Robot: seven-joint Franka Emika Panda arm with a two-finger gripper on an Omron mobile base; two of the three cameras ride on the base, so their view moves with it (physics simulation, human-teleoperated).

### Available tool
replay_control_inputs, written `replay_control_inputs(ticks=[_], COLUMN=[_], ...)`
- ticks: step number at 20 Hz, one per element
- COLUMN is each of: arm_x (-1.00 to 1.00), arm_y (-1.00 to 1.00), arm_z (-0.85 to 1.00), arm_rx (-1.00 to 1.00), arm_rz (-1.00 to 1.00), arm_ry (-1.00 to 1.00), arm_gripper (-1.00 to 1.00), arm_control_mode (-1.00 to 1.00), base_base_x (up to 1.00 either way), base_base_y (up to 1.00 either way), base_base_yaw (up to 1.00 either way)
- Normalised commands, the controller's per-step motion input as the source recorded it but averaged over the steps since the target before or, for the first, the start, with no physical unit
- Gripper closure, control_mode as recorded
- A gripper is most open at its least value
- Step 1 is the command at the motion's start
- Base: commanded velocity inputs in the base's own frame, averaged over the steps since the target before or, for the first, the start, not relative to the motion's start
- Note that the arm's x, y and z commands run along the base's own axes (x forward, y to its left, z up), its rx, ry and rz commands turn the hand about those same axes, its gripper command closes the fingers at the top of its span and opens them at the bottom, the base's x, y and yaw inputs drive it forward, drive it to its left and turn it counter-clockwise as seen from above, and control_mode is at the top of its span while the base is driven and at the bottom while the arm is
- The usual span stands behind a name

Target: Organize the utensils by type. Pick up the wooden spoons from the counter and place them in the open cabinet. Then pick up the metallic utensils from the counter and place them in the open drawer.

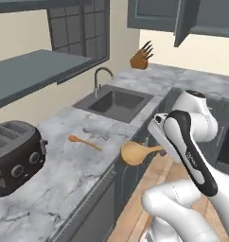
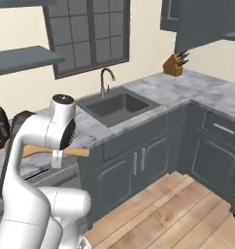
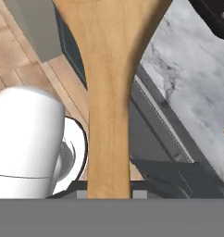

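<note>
Off the counter edge, over the floor: wooden spoon, clamped by its handle in the gripper, bowl outward. Probably light, stiff, smooth; long, so best gripped mid-handle. Behind, second wooden spoon and metal spoons on marble.

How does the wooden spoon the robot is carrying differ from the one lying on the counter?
The carried wooden spoon hangs past the counter edge over the floor, clamped in the jaws; the counter spoon lies flat and free. The carried one looks bigger, being nearer. Both are orange-brown wood with oval bowls.
</note>
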Motion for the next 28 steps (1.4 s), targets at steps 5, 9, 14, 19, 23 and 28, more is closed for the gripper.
replay_control_inputs(ticks=[5,9,14,19,23,28], arm_x=[0.00,0.00,0.00,0.00,0.00,0.00], arm_y=[0.00,0.00,0.00,0.00,0.00,0.00], arm_z=[0.00,0.00,0.00,0.00,0.00,0.00], arm_rx=[0.00,0.00,0.00,0.00,0.00,0.00], arm_rz=[0.00,0.00,0.00,0.00,0.00,0.00], arm_ry=[0.00,0.00,0.00,0.00,0.00,0.00], arm_gripper=[1.00,1.00,1.00,1.00,1.00,1.00], arm_control_mode=[1.00,1.00,1.00,1.00,1.00,1.00], base_base_x=[0.06,0.13,0.65,0.98,1.00,1.00], base_base_y=[-0.16,-0.04,0.00,0.00,-0.05,0.10], base_base_yaw=[-0.82,-0.72,-0.33,-0.04,0.00,-0.08])
